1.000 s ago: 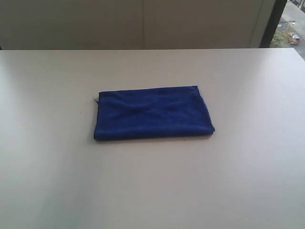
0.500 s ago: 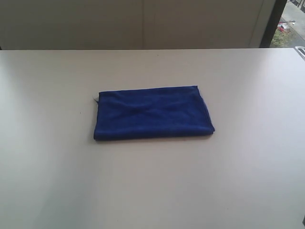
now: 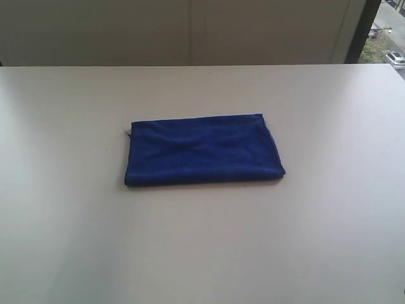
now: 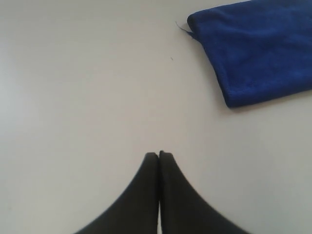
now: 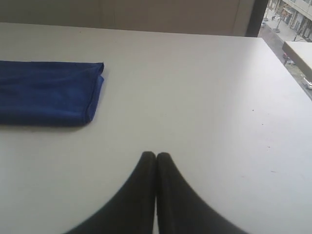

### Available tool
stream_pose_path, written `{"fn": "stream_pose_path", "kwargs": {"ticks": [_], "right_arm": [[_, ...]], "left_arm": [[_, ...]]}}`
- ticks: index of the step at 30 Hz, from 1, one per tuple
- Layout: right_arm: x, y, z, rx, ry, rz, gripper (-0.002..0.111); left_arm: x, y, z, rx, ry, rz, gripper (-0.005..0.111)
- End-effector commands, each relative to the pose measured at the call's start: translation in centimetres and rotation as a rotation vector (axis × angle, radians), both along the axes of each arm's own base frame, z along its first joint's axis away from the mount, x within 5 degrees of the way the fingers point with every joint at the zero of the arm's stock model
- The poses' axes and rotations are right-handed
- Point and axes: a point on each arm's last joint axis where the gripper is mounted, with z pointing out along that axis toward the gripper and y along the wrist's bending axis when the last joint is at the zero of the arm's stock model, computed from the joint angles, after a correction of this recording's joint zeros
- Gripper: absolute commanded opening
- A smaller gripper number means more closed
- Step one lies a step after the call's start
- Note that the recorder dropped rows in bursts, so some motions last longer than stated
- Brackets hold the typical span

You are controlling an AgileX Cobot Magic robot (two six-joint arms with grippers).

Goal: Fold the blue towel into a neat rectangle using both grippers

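And here is the blue towel [image 3: 204, 150], lying flat on the pale table [image 3: 202, 253], about midway between left and right and a touch toward the far side. It is folded into a tidy rectangle with its long side running left to right. The stacked edges show at its right end, and a small white tag [image 3: 127, 132] peeks out at the far left corner. A few soft creases cross its top near the centre. Over to the left wrist camera: the left gripper [image 4: 159, 155] has its two slim black jaws pressed together, tip against tip, with nothing between them. It is over bare tabletop, well apart from the towel's left end. The right wrist camera tells much the same story: the right gripper [image 5: 156, 155] is closed tight, jaws touching along their length, and it is empty. It is over bare table, off to the right of the towel's right end, where the folded layers can be seen one on another. Neither gripper touches the cloth. Beyond the far edge of the table stands a plain beige wall [image 3: 190, 31]. At the far right there is a dark window frame [image 3: 362, 31] with a strip of street outside.
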Motion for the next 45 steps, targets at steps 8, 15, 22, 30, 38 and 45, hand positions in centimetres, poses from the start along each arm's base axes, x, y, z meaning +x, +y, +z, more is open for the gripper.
{"fn": "stream_pose_path", "kwargs": {"ticks": [8,15,22,30,38,45], "right_arm": [[0.0,-0.1,0.0,0.027,-0.016,-0.016,0.000],[0.0,-0.1,0.0,0.027,-0.016,-0.016,0.000],[0.0,-0.1,0.0,0.027,-0.016,-0.016,0.000],[0.0,-0.1,0.0,0.027,-0.016,-0.016,0.000],[0.0,-0.1,0.0,0.027,-0.016,-0.016,0.000],[0.0,-0.1,0.0,0.027,-0.016,-0.016,0.000]], "left_arm": [[-0.2,-0.1,-0.1,-0.012,0.006,-0.003,0.000],[-0.2,-0.1,-0.1,-0.012,0.006,-0.003,0.000],[-0.2,-0.1,-0.1,-0.012,0.006,-0.003,0.000],[-0.6,-0.1,0.3,-0.009,-0.018,-0.004,0.000],[-3.2,-0.3,1.3,0.012,-0.120,-0.024,0.000],[-7.4,-0.7,-0.4,0.011,-0.211,-0.033,0.000]]}}
